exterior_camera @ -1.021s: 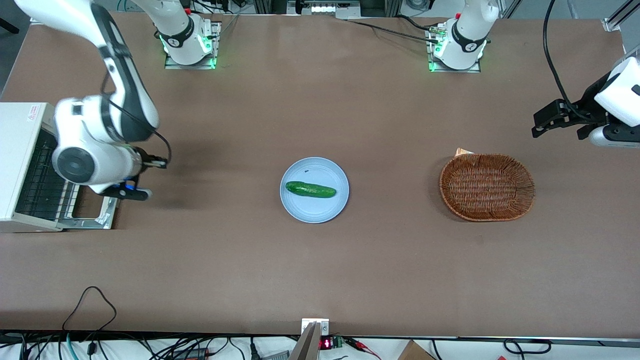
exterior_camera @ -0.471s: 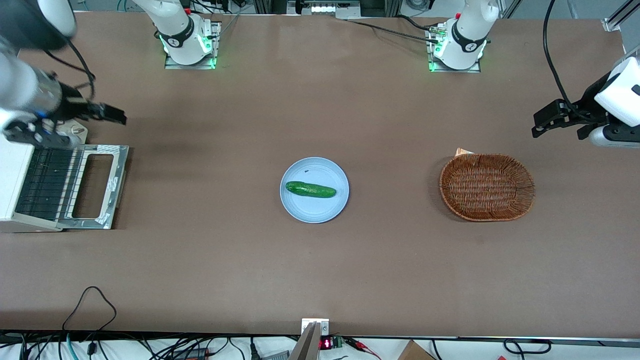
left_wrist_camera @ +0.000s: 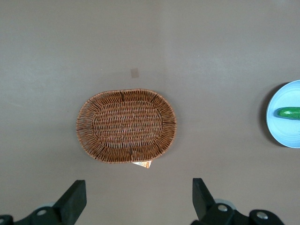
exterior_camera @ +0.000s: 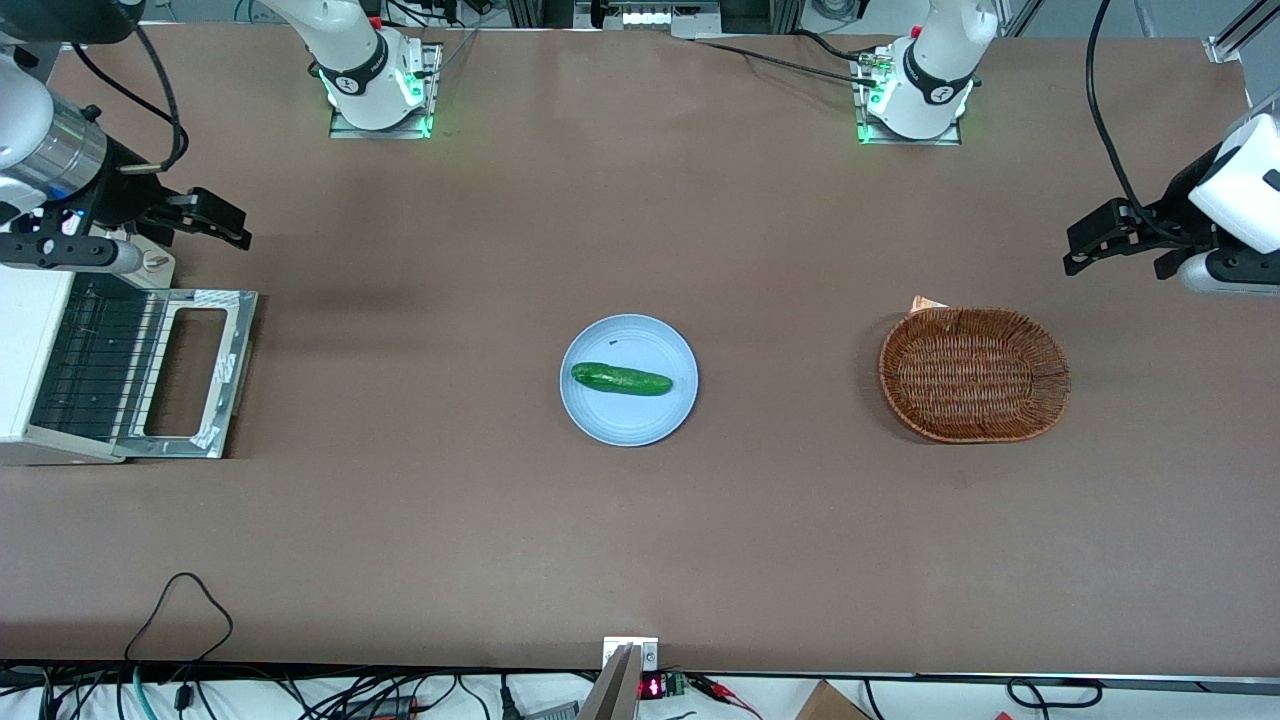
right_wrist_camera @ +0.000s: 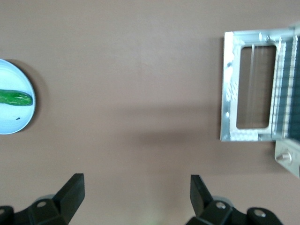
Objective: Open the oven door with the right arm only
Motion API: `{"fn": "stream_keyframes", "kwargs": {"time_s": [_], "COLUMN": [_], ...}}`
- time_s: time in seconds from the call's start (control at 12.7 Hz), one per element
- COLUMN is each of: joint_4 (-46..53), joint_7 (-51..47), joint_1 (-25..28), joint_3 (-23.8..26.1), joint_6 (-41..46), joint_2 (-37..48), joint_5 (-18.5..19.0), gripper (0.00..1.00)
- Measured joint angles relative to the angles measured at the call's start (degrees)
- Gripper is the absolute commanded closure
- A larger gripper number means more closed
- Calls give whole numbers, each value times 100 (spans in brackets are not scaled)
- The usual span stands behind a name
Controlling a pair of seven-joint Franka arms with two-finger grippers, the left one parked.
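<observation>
- Table [exterior_camera: 640, 540]: brown, bearing everything here.
- Oven [exterior_camera: 30, 330]: at the working arm's end of the table.
- Door [exterior_camera: 195, 372]: folded down flat on the table in front of the oven, metal inner frame facing up.
- Right arm [exterior_camera: 45, 150]: raised above the oven's farther corner.
- Basket [exterior_camera: 974, 374]: toward the parked arm's end.
- Plate [exterior_camera: 600, 415]: mid-table, holding a cucumber [exterior_camera: 621, 379].
- Gripper [exterior_camera: 215, 222]: fingers spread apart, holding nothing, higher than the door.
</observation>
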State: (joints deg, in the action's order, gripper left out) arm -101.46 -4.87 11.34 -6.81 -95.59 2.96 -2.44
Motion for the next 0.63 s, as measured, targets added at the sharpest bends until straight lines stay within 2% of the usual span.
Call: {"fn": "stream_keyframes", "kwargs": {"time_s": [0.24, 0.63], "joint_4": [7, 7], "joint_7": [591, 500], "joint_1": [13, -178], "joint_3": [76, 263], "joint_6": [-102, -224], "joint_2": [23, 27], "joint_5": [0, 0], "gripper": [0, 0]}}
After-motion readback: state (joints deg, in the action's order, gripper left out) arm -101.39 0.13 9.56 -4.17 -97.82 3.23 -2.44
